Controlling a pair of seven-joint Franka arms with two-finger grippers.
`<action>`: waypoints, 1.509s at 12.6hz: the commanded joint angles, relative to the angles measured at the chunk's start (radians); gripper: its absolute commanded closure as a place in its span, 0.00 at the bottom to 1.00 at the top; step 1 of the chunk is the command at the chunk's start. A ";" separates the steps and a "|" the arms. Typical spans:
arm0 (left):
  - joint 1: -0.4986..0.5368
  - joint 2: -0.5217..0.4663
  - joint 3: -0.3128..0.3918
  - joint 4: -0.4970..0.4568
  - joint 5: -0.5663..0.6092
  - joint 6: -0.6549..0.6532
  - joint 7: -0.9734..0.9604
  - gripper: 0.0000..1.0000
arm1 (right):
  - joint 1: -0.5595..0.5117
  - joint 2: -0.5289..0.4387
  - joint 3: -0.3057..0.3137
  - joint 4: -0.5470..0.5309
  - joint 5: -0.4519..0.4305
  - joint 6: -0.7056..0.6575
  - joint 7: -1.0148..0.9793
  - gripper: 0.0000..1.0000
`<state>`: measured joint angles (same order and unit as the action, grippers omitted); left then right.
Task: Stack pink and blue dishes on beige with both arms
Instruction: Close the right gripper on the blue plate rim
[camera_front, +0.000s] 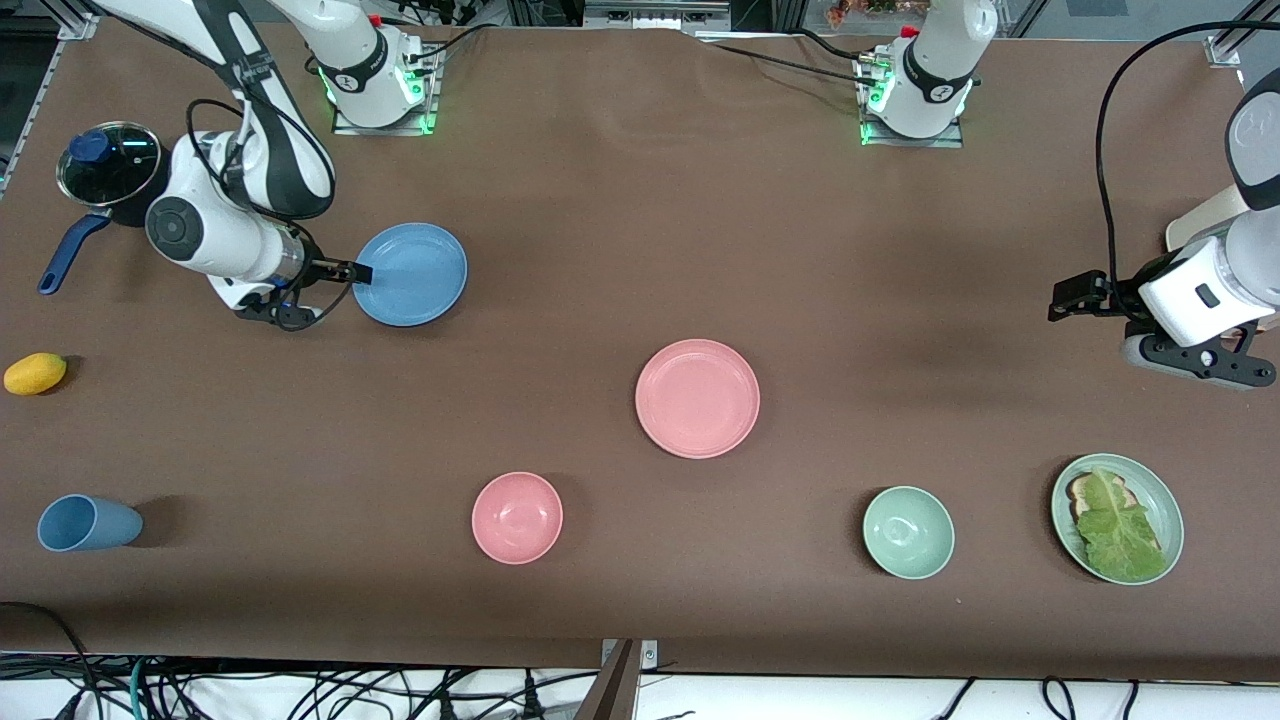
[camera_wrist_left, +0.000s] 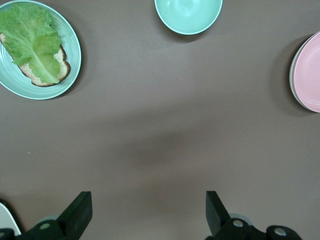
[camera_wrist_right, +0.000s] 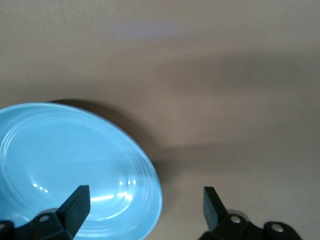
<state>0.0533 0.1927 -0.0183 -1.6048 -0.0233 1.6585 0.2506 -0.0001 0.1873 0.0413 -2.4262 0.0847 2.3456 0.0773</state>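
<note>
Here, stacking is half done: the pink plate (camera_front: 697, 398) lies mid-table, seemingly on the beige plate, whose rim peeps out beneath. The right gripper (camera_front: 362, 272), fingers apart, straddles the blue plate's (camera_front: 412, 274) rim. The left gripper (camera_wrist_left: 145, 212) waits, open and empty.

This looks like a robotics lab staged as a kitchen: a brown-covered table (camera_front: 640, 200) carries two bolted-down white arm bases (camera_front: 375, 75) with green indicator lights, loose cables (camera_front: 300, 690) trail below its near edge, and what may be aluminium framing (camera_front: 70, 20) shows at one corner.
</note>
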 joint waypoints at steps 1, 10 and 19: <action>-0.004 -0.009 0.015 0.016 0.022 -0.028 0.016 0.00 | -0.003 0.026 0.034 -0.049 0.021 0.105 -0.007 0.05; -0.003 -0.068 0.009 0.118 0.010 -0.040 -0.008 0.00 | -0.005 0.032 0.031 -0.065 0.021 0.127 -0.059 1.00; -0.023 -0.127 -0.012 0.118 0.000 -0.212 0.001 0.00 | -0.003 -0.037 0.048 0.082 0.093 -0.054 0.009 1.00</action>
<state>0.0356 0.0774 -0.0303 -1.4943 -0.0233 1.4785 0.2470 0.0006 0.1645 0.0755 -2.4018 0.1183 2.3611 0.0559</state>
